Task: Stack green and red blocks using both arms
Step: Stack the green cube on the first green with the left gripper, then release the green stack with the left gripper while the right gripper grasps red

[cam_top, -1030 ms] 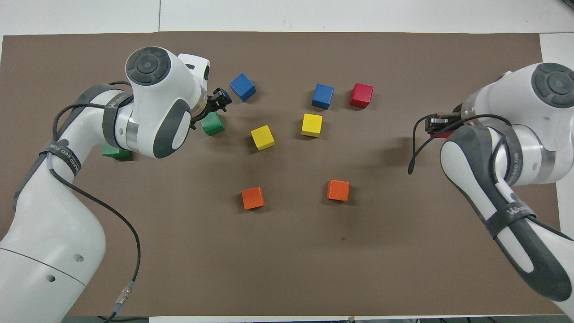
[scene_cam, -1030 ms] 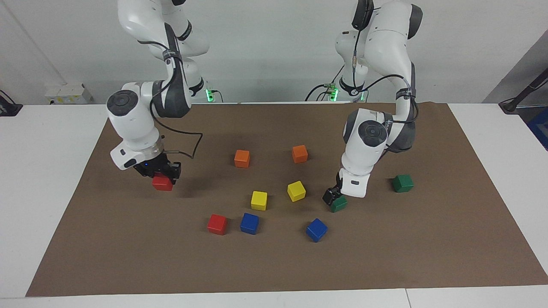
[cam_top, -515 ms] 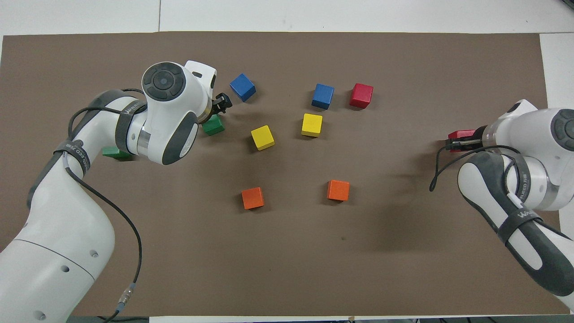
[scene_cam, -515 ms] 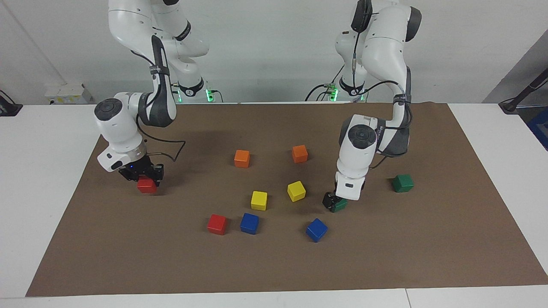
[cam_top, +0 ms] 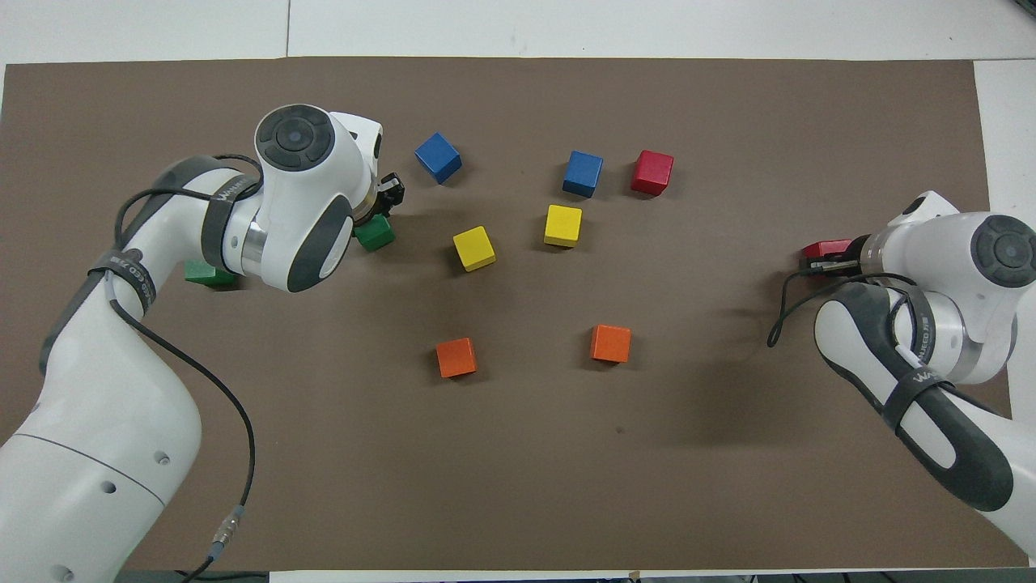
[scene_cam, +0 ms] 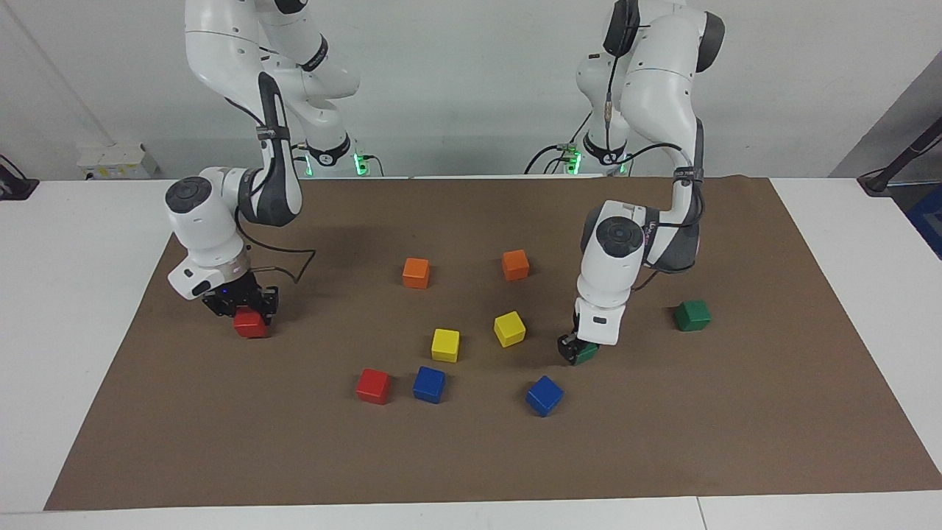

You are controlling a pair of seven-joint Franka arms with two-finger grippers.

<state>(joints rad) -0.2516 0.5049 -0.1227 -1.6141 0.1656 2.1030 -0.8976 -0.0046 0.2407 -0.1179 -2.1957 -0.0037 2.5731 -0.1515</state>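
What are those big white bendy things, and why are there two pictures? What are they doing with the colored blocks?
Those are two robot arms with small black jaws for grabbing. One picture looks at them from across the table, the other looks down from above, so everything appears flipped around. On the brown mat lie small cubes: two orange, two yellow, two blue, one free red cube and one free green cube. The right gripper is low over the mat at its end of the table, with a second red cube in its jaws. The left gripper is down at a second green cube. It grips that one.
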